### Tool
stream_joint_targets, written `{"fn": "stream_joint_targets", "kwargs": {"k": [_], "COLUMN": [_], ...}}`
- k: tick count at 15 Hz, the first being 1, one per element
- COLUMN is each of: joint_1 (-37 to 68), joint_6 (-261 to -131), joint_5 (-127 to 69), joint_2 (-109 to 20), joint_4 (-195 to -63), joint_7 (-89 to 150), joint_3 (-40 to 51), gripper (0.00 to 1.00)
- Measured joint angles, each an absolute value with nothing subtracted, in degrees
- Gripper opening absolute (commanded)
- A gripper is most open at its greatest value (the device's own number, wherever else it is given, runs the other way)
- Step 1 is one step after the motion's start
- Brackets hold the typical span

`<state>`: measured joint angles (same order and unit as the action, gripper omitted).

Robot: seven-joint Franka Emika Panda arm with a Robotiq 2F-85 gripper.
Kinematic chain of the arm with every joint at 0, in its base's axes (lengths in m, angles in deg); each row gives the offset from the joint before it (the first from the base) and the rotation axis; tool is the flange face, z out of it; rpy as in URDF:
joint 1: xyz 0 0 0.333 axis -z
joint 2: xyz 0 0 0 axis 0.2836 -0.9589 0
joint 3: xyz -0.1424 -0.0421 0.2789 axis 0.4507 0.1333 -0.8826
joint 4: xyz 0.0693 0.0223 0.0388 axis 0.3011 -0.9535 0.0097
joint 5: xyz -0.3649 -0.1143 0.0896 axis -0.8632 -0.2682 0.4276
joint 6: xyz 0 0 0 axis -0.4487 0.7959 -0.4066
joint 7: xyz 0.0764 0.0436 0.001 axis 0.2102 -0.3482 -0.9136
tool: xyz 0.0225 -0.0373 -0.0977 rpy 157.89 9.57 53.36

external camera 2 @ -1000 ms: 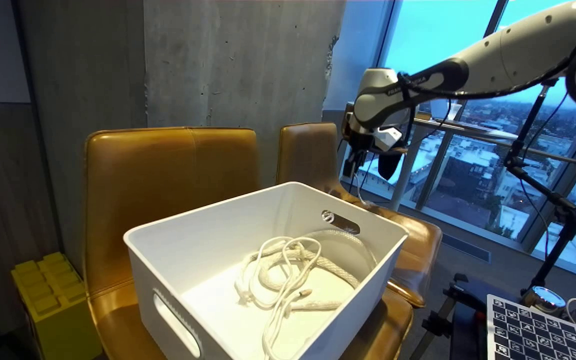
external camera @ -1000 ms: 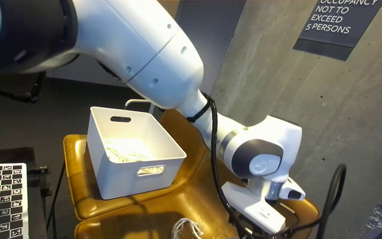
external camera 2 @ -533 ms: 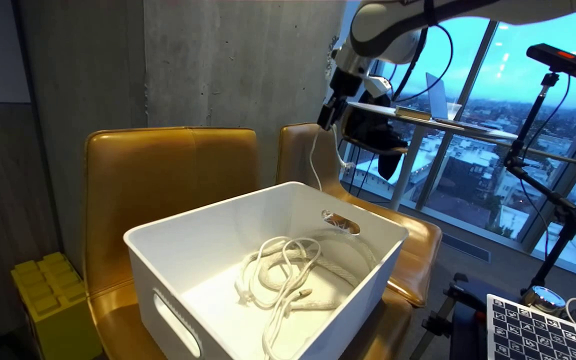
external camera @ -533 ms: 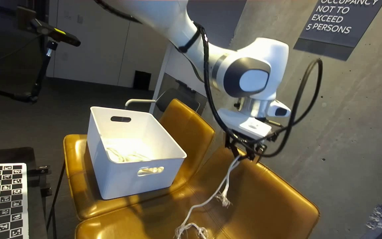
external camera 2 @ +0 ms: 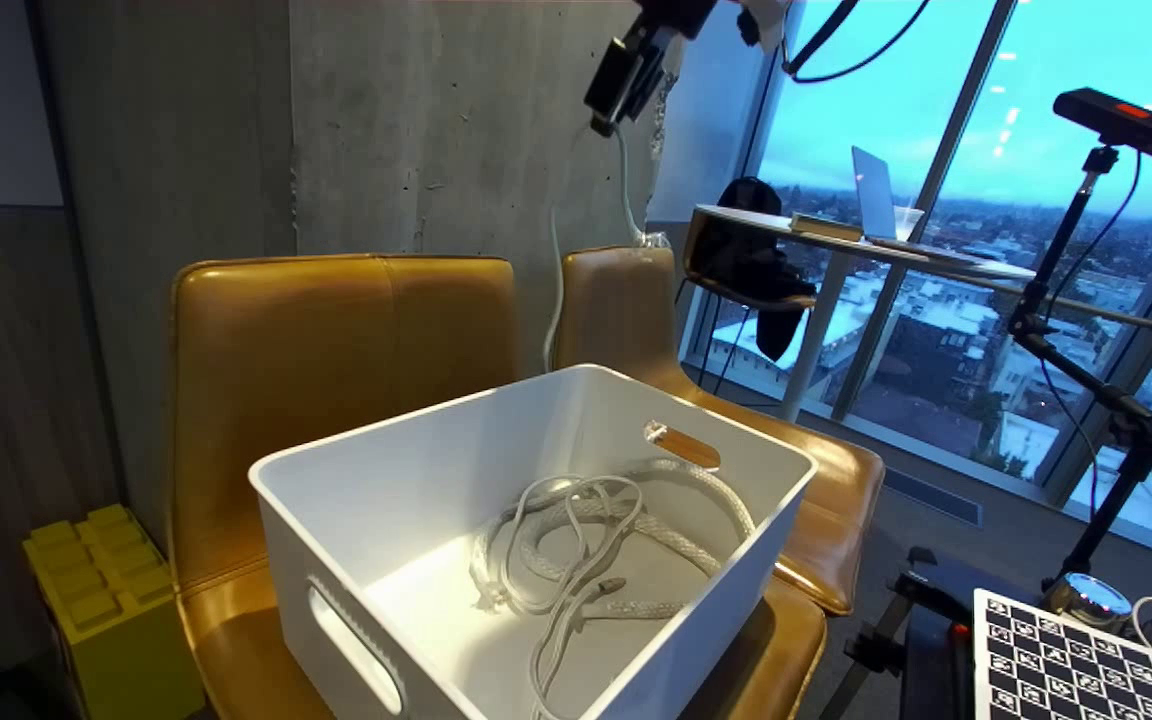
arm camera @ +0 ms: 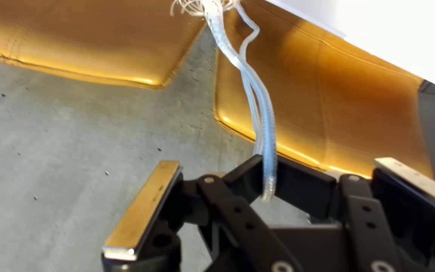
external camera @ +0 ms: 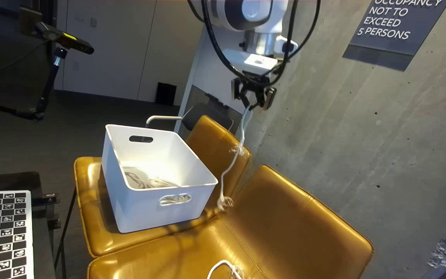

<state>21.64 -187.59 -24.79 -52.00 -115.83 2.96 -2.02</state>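
Lying at the far left in an exterior view, a flat black-and-white checkered board (external camera: 2,234) rests on a dark stand (external camera: 10,181), and behind it I see a slim black camera (external camera: 66,38) on a jointed pole (external camera: 48,83). Next along is a deep rectangular white plastic box (external camera: 161,213), open at the top, with a slotted handle hole at each end. It stands on the seat of a tan leather chair (external camera: 93,201); inside, loose coils of pale braided rope (external camera 2: 674,540) lie on its floor.

Just right of the box hangs a slender white rope (external camera: 240,149) with frayed ends, its two strands of unequal length. It dangles outside the box, the longer end dropping below the rim in front of the leather backrest. At its top, the black two-finger gripper (external camera: 251,106) is clenched on it; in the wrist view I can see the rope pinched between the closed fingertips. That gripper hangs from a white robot arm (external camera: 277,23), higher than the rim of the box.

Beneath, on the seat of a second tan leather chair (external camera: 304,224), curls another bit of white cord (external camera: 223,262), partly out of sight. Farther right rises a grey concrete wall (external camera: 354,155) bearing a dark sign (external camera: 393,35) whose white lettering reads "OCCUPANCY NOT TO EXCEED 5 PERSONS".
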Motion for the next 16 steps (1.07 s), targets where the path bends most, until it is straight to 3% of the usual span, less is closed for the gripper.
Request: {"fn": "stream_joint_targets", "kwargs": {"k": [16], "joint_1": [5.28], "joint_6": [-179.8], "joint_5": [-27.08], "joint_2": [-17.25], "joint_4": [-137.13], "joint_7": [21.62], "joint_3": [-11.23], "gripper": [0.02]}}
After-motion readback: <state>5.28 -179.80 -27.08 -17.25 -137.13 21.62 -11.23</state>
